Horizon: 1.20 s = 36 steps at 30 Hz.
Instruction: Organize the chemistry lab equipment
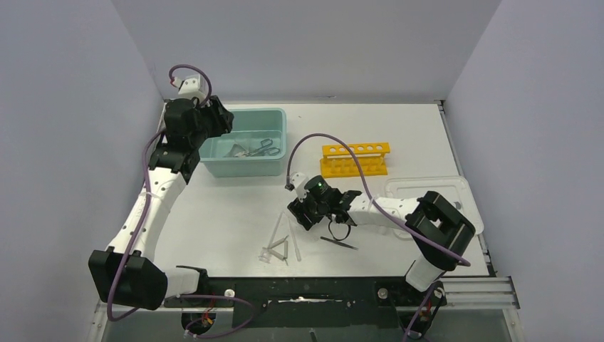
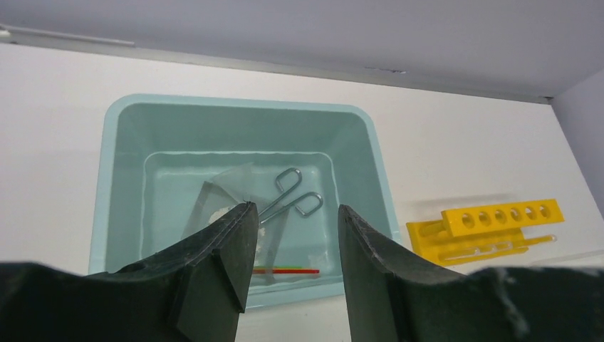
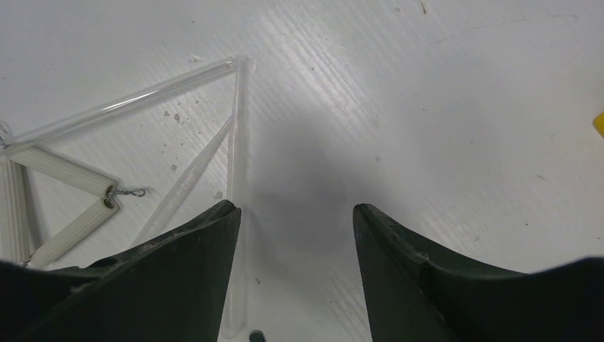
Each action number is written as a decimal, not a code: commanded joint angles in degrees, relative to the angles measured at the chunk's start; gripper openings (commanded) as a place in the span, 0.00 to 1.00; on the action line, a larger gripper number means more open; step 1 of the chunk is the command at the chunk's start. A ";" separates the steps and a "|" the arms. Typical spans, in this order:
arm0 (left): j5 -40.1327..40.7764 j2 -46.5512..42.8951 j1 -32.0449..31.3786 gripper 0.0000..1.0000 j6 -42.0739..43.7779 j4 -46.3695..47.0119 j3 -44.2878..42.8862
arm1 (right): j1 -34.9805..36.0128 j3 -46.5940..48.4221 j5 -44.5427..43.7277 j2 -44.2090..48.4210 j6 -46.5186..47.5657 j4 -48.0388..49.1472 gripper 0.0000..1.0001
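From here the right gripper (image 3: pixel 293 207), part-open and empty, should centre over the clear dropper (image 3: pixel 236 128) beside one finger before closing.

Soft, even light from above keeps the white table (image 1: pixel 235 214) bright. A pale grey shadow lies on it under the right gripper (image 3: pixel 295 208). In the right wrist view its near black fingers (image 3: pixel 192 271) look slightly soft, perhaps out of focus.

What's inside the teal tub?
Metal scissors, a clear bag and thin red and green sticks. The left gripper hides part of the bag, so anything under there can't be seen.
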State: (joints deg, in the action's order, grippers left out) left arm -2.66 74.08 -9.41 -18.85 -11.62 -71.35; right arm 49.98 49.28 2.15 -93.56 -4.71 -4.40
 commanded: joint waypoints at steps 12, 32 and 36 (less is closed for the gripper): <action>1.49 -1.27 2.22 0.44 0.74 0.70 5.21 | 3.59 1.41 -4.87 -3.24 0.22 1.00 0.60; -2.99 -0.59 3.77 0.44 -0.66 2.14 5.71 | 4.19 5.38 -8.79 1.85 1.12 -2.38 0.00; -3.55 -1.17 3.85 0.44 -0.75 2.44 5.78 | 3.90 6.96 -8.23 4.28 0.48 -2.28 0.00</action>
State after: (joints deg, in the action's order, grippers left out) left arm -4.67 74.08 -6.11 -19.14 -12.84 -65.23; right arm 54.39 52.23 -5.48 -94.19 -4.32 -7.90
